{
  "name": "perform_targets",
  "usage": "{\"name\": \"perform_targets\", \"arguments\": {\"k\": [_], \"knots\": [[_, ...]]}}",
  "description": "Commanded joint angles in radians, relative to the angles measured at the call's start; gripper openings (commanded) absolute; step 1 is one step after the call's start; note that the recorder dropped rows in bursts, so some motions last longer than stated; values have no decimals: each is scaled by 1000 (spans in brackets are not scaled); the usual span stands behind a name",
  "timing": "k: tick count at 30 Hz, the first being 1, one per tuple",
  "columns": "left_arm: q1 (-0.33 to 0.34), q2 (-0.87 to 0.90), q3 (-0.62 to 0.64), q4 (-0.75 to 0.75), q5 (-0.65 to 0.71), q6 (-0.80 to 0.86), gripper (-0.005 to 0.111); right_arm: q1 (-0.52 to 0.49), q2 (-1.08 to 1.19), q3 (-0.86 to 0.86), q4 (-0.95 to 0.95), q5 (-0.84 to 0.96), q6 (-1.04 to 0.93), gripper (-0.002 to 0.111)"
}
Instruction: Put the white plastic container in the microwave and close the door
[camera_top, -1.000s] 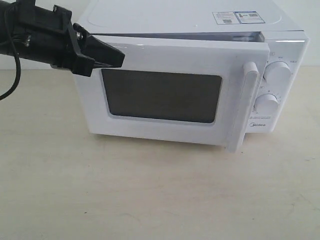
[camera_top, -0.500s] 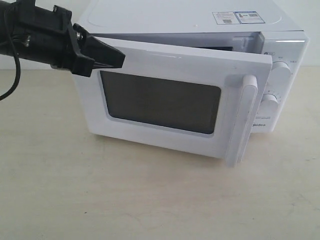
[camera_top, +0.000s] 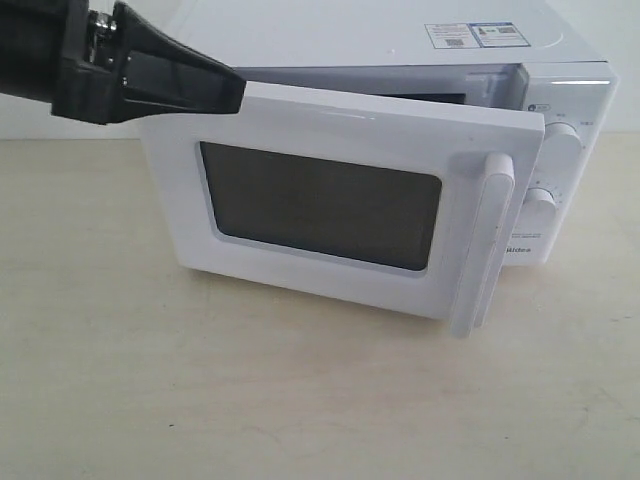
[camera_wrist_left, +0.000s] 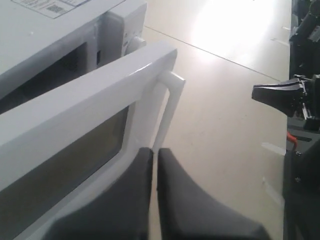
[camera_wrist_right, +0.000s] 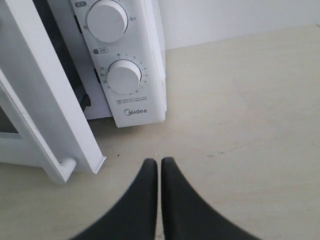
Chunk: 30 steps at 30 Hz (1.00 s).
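Note:
The white microwave (camera_top: 420, 45) stands on the table with its door (camera_top: 320, 200) partly swung out. The long handle (camera_top: 485, 240) is on the door's free side. My left gripper (camera_top: 238, 93) is shut on nothing, with its tips at the door's top edge near the hinge side; contact is unclear. In the left wrist view the shut left gripper (camera_wrist_left: 155, 151) lies along the door (camera_wrist_left: 75, 115), pointing towards the handle (camera_wrist_left: 167, 107). My right gripper (camera_wrist_right: 160, 161) is shut and empty above the table, in front of the dials (camera_wrist_right: 124, 76). The white plastic container does not show in any view.
A beige tabletop (camera_top: 300, 400) stretches in front of the microwave. Two round dials (camera_top: 558, 140) sit on the panel to the right of the door. Stickers (camera_top: 475, 35) lie on the microwave's top. Black equipment (camera_wrist_left: 285, 95) stands at the table's far side in the left wrist view.
The door swung further out a second ago and has held since. My left gripper has rolled and shifted up to the door's top corner.

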<state>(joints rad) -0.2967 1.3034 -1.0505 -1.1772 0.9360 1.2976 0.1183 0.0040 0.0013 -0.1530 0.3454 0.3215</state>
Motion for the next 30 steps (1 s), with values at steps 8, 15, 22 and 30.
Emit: {"name": "perform_targets", "arguments": {"k": [8,15,22,30], "knots": [[-4,-110,-6,-9,61,-47,4,2,-4,-16,167,-1111,436,0],[-4,-115,-6,-9,121,-56,4,2,-1,-230,324,-1243,571,0],[-4,-116,-6,-17,133,-96,4,2,211,-665,48,-848,637,0],[-4,-162,-6,-20,131,-96,4,2,482,-817,-1251,-588,1267,0]]}}
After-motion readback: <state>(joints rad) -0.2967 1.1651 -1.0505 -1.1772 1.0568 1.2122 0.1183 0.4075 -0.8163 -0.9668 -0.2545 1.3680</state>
